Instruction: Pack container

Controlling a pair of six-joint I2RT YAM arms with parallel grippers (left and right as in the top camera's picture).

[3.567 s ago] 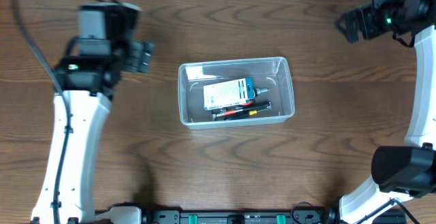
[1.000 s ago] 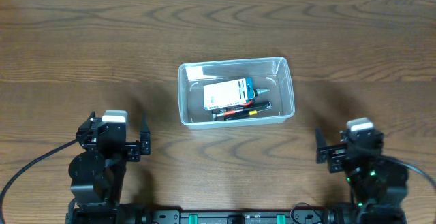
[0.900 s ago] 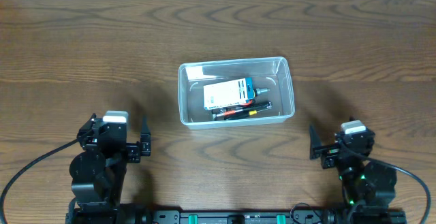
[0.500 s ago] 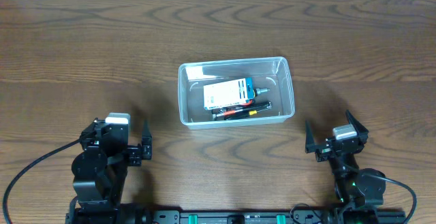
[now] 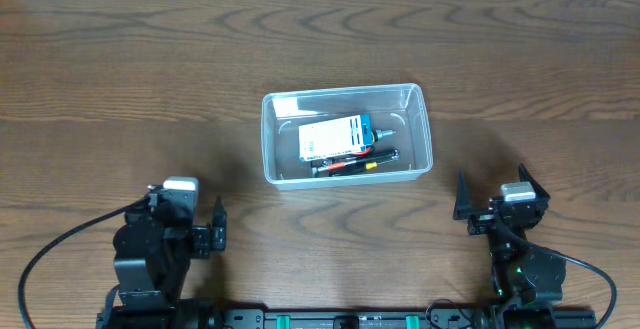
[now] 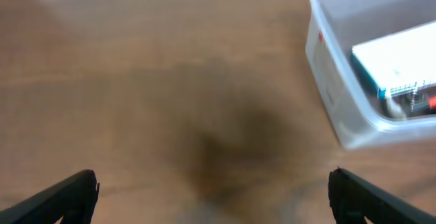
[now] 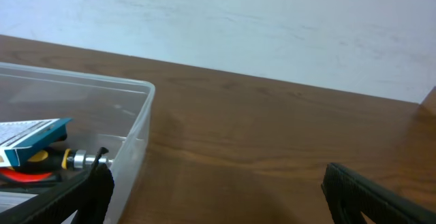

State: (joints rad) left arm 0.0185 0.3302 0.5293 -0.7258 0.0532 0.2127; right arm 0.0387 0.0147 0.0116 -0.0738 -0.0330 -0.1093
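Note:
The clear plastic container [image 5: 346, 134] sits at the table's middle. Inside lie a blue-and-white box [image 5: 335, 136] and hand tools with red and black handles [image 5: 352, 163]. It also shows in the left wrist view [image 6: 327, 74] at upper right and in the right wrist view [image 7: 133, 135] at left. My left gripper [image 5: 195, 234] is open and empty, near the front edge, left of and below the container. My right gripper [image 5: 495, 201] is open and empty, at the front right, below the container's right end.
Dark wooden table [image 5: 320, 39] all around. A white wall [image 7: 272, 26] stands behind the table's far edge in the right wrist view. Black cables [image 5: 60, 254] run from the arm bases at the front.
Both arms have come back from the far corners to the front edge over the last seconds. The right gripper has swung a little left. The container's contents have not moved.

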